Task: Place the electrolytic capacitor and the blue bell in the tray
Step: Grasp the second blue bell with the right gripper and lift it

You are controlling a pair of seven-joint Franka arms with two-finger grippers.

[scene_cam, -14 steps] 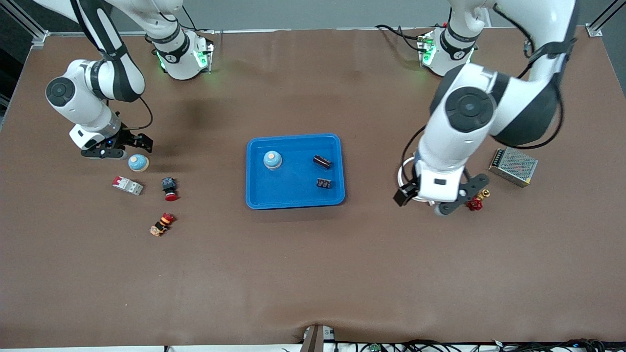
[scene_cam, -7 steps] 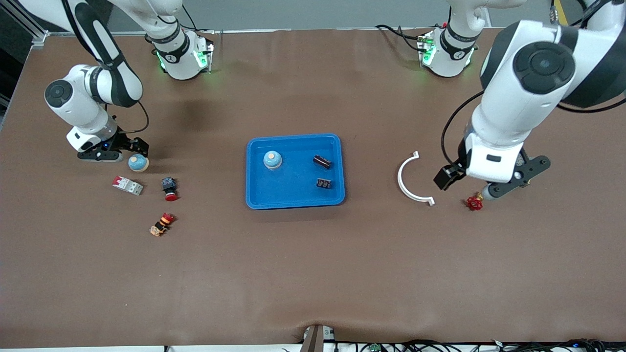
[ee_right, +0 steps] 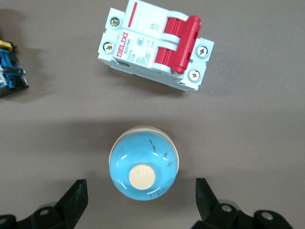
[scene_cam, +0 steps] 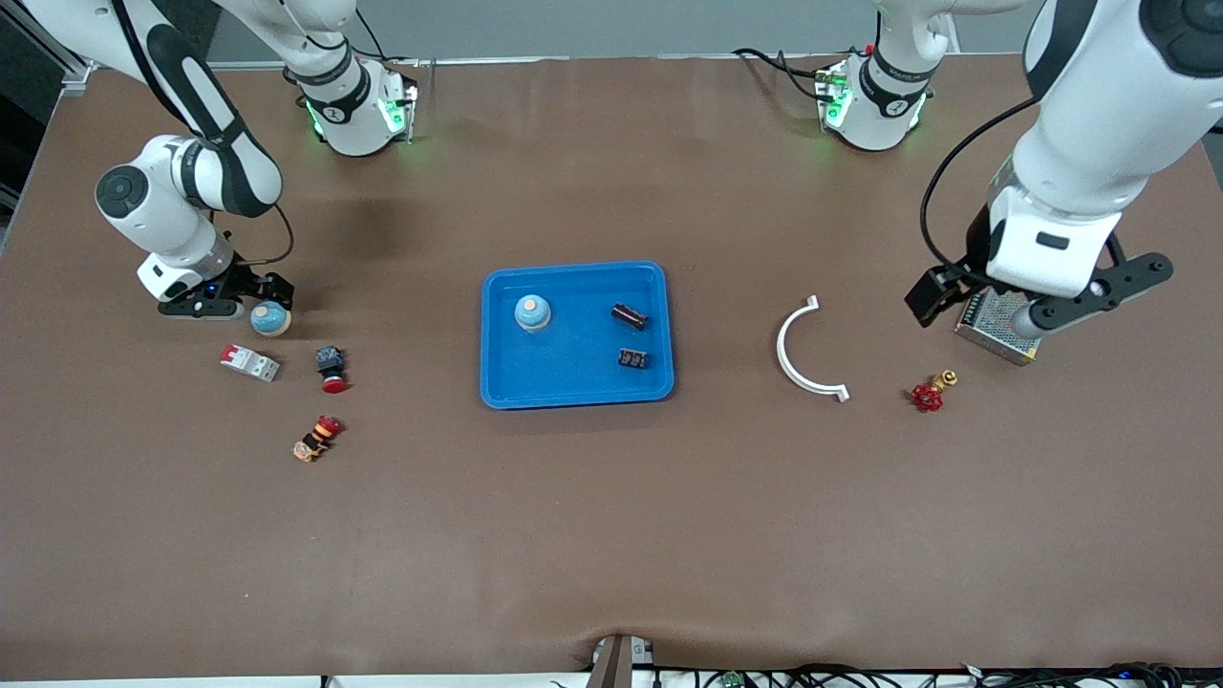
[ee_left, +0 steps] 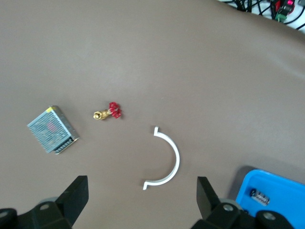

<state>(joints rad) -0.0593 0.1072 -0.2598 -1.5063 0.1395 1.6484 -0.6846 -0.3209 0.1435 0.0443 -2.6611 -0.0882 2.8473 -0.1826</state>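
Right gripper (scene_cam: 250, 291) open, low over a blue bell (scene_cam: 270, 318) on the table near the circuit breaker (scene_cam: 249, 362). Tray (scene_cam: 573, 382) at table centre holds another bell (scene_cam: 532, 311) and two capacitors (scene_cam: 629, 316). Left gripper (scene_cam: 1022, 308) open, high above the table near the white curved handle.

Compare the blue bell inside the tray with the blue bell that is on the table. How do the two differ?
The bell in the tray rests on the tray, at the table's middle; the bell on the table sits on the brown mat, toward the right arm's end. No claw is near the first; the open right claw is just over the second. The circuit breaker lies beside the second only. Both are upright blue domes with a cream button.
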